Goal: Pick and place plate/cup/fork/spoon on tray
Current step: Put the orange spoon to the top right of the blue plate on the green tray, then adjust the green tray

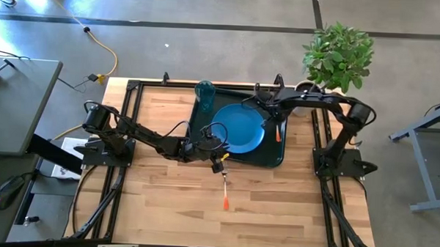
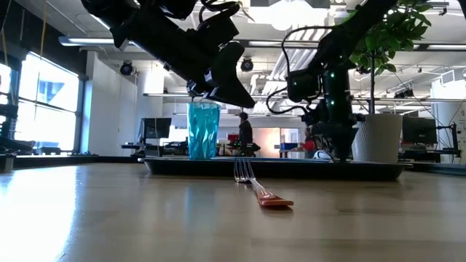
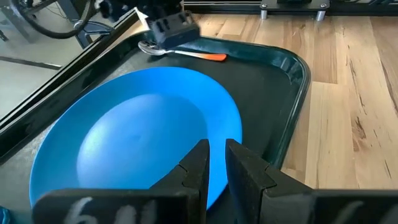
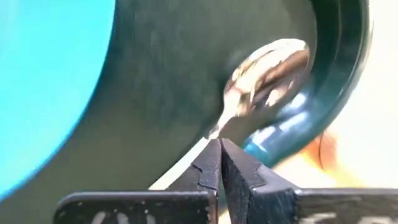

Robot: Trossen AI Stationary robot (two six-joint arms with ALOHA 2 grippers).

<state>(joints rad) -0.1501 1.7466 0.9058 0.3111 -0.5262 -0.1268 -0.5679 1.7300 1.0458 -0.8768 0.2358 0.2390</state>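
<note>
Wooden worktop (image 1: 180, 210) carries everything, with the dark-green tray (image 1: 198, 148) at its far middle. Blue plate (image 1: 239, 128) lies flat on the tray, filling most of its centre. Teal cup (image 1: 205, 94) stands upright in the tray's far-left corner, just beside the plate. Spoon (image 3: 180, 52) lies on the tray along its right edge, beside the plate, bowl toward the far side, orange handle toward the near side. Fork (image 1: 223, 190) lies on the bare worktop, off the tray, near its front rim, tines toward the tray, orange-red handle pointing away.

Left pincer (image 1: 217, 158) sits above the tray's front rim by the plate's near edge, between plate and fork; fingers nearly together with a thin gap, holding nothing. Right pincer (image 1: 268, 118) is down at the tray's right side, right by the spoon; fingers (image 4: 211, 163) closed tip to tip, empty, spoon bowl just beyond them.
</note>
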